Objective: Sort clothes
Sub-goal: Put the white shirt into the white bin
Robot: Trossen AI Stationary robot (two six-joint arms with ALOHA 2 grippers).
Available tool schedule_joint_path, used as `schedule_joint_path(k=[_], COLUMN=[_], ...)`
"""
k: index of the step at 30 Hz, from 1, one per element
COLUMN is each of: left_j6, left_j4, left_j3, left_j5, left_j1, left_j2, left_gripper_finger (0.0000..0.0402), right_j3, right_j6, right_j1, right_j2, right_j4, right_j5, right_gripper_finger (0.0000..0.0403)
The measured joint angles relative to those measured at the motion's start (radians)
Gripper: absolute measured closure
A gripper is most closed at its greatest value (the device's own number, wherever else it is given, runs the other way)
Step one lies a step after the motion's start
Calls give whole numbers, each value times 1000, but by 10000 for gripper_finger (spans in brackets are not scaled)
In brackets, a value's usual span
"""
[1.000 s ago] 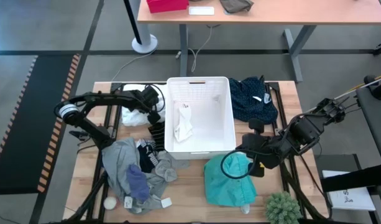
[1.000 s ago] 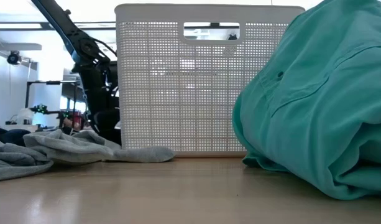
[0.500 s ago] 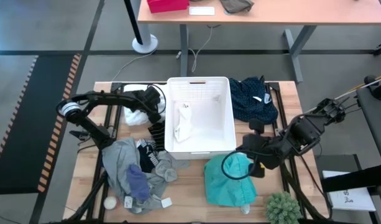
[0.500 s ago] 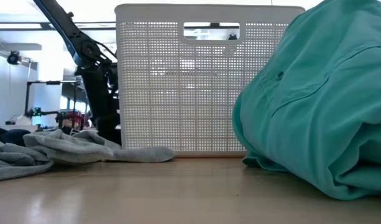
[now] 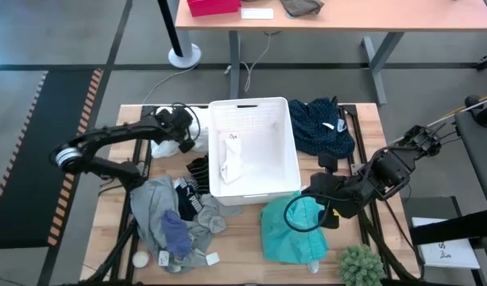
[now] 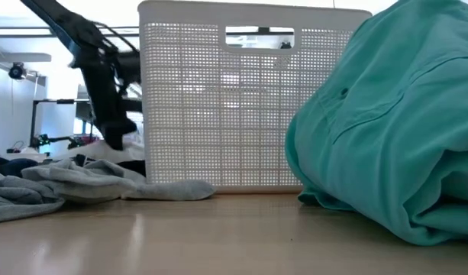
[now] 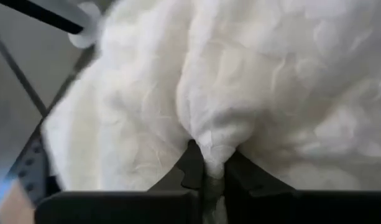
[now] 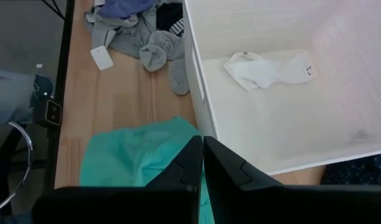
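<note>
white fleece (image 7: 240,81) beside the basket's (image 5: 295,155) far left corner, pinched in my left gripper (image 7: 212,171); right gripper (image 8: 202,163) closed on nothing over the teal shirt (image 5: 295,230) at the table's (image 5: 243,238) near edge; white garment (image 5: 229,159) in basket.

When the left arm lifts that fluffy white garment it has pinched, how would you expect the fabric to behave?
The white garment will probably hang limp and drape: it bunches into soft folds where the left gripper has its jaws shut on a pinch. Its fluffy pile suggests it is light for its bulk. Held by so small a fold, it might slip free or trail onto the white basket.
</note>
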Motion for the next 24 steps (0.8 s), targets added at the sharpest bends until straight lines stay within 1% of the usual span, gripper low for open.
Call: schedule_joint_path(k=[3, 8, 14, 18, 24], left_j6=[-12, -34, -52, -52, -35], left_j4=[-6, -25, -83, -140, -220], left_j3=[0, 1, 30, 102, 263], left_j5=[-5, -9, -46, -57, -65], left_j1=[4, 4, 4, 4, 4], left_j2=[-97, -225, -331, -373, -397], left_gripper_finger=[394, 394, 395, 395, 395], right_j3=[0, 0, 0, 0, 0], right_j6=[-1, -1, -3, -2, -3], right_j1=[0, 0, 0, 0, 0], right_j2=[0, 0, 0, 0, 0], right_j4=[0, 0, 1, 0, 0], right_j5=[0, 0, 0, 0, 4], right_gripper_finger=[403, 403, 403, 403, 403])
